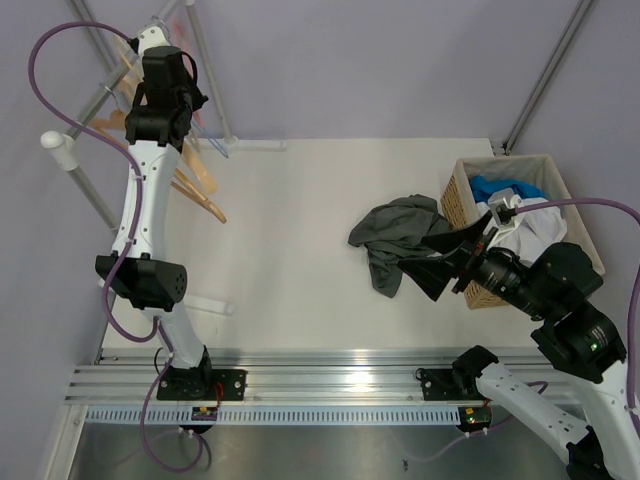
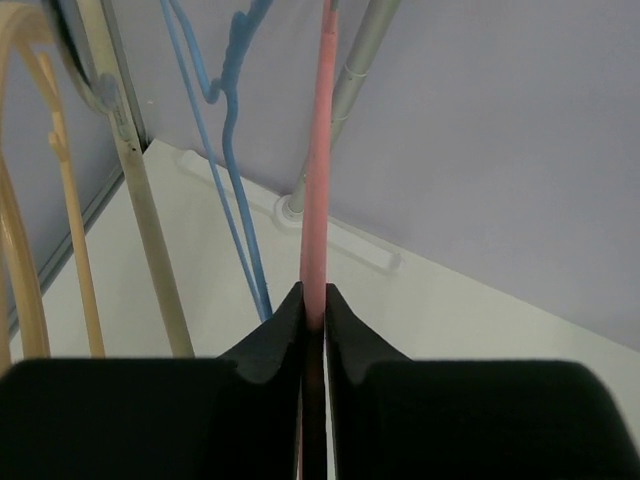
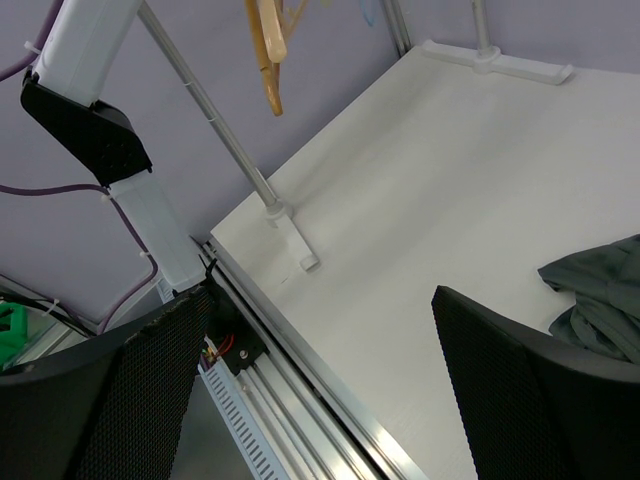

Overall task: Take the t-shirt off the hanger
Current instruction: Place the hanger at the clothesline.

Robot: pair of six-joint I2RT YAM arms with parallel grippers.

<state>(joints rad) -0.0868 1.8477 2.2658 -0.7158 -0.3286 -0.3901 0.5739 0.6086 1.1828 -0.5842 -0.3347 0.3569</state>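
White left arm (image 1: 140,215) with black joint housings, black-jointed white right arm (image 1: 575,330), purple cables (image 1: 33,60) looping off each, black base mounts (image 1: 195,383), matte black fingers (image 3: 530,400) with mesh texture

The pink hanger (image 2: 318,190) leaves the picture at the top and its lower part is hidden between the fingers of the left gripper (image 2: 313,300), the t-shirt (image 3: 600,290) is cut off by the right edge of the right wrist view, and the right arm (image 1: 560,290) covers part of the basket (image 1: 455,200).

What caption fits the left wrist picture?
The left gripper pinches a pink hanger beside a blue hanger and wooden hangers.
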